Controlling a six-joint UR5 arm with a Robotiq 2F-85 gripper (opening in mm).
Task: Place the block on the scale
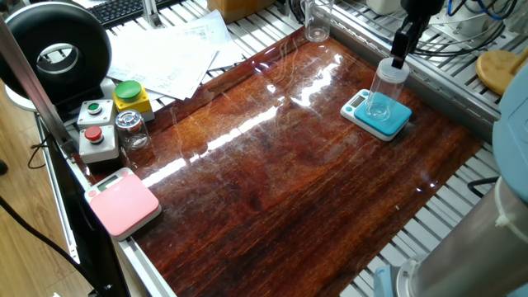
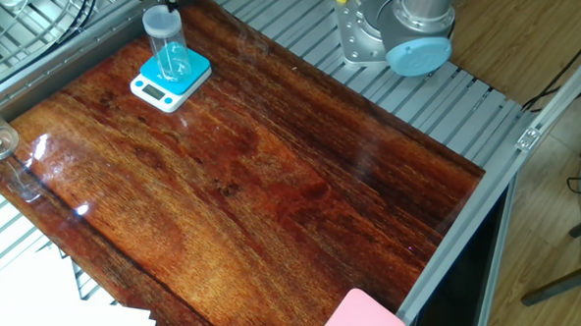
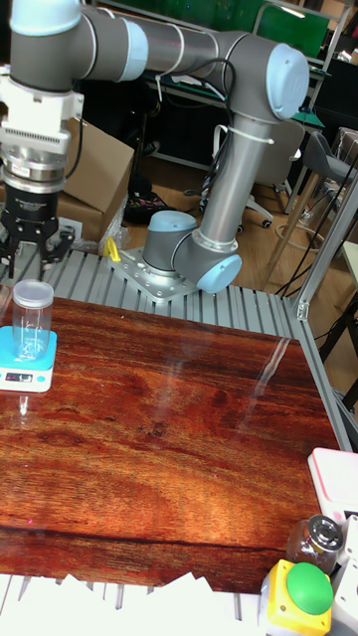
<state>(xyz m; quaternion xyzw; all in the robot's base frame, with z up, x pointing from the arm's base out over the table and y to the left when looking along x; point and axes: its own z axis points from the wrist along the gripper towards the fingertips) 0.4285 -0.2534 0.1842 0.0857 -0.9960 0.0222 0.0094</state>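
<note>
The block, a clear plastic cylinder with a frosted top, stands upright on the teal-blue scale at the far right of the table. It also shows as the block on the scale, and in the tall view as the block on the scale. My gripper hangs just above the block, open, its fingers spread and apart from it. The gripper is partly cut off by the frame's top edge.
A pink scale lies at the near left corner. Beside it stand a small glass jar with a metal lid and button boxes. An empty glass stands at the table's far edge. The robot base sits on the slatted side.
</note>
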